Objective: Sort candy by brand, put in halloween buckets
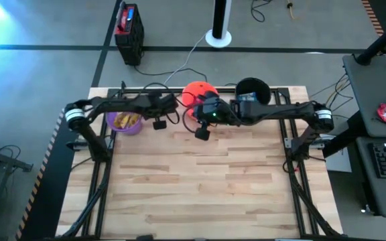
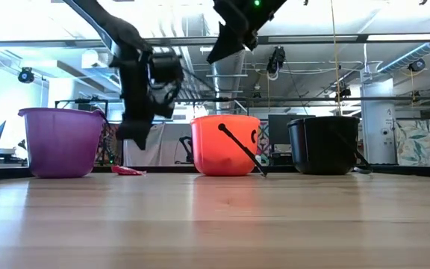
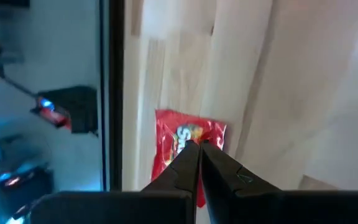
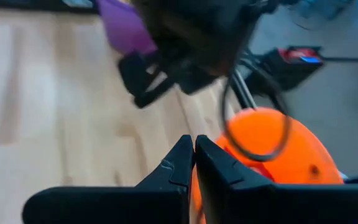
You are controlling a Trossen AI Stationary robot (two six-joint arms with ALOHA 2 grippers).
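Candy: one red packet (image 3: 188,140) lies flat on the table (image 1: 200,187) straight below the left claw (image 3: 199,151), whose two fingers are pressed together with nothing between them. In the low view that packet (image 2: 128,170) sits on the boards between the purple bucket (image 2: 62,140) and the orange bucket (image 2: 225,143), with the claw hanging above it, not touching. Yellow wrappers (image 1: 127,120) show inside the purple bucket, just to the outer side of the left claw. The right claw (image 4: 193,151) is also closed and empty, held high over the near rim of the orange bucket, close to the left arm's wrist. The black bucket (image 1: 252,90) stands behind the right arm, at the table's far edge.
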